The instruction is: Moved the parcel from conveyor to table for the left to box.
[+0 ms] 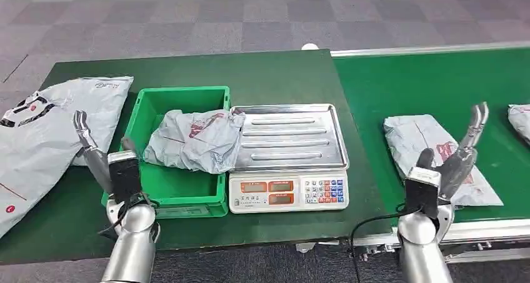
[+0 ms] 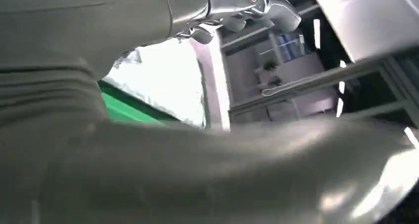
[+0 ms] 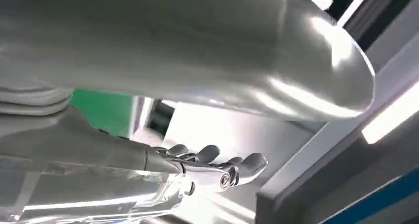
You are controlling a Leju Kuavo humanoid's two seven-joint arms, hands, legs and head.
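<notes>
1. Green table [image 1: 281, 77], grey carpet beyond; left hand [image 1: 103, 158] raised near the green bin [image 1: 181, 99], fingers apart, empty.
2. Scale [image 1: 289, 148] mid-table.
3. Parcel [image 1: 437, 155] on the conveyor [image 1: 387, 83], right: soft, light, slick poly bag. Likely grip across its near edge.
4. Right hand [image 1: 453, 161] just over it, fingers spread, holding nothing.

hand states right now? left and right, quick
Left hand: open, holding nothing, raised beside the green bin.
Right hand: open, holding nothing, raised over the grey parcel on the conveyor.
</notes>
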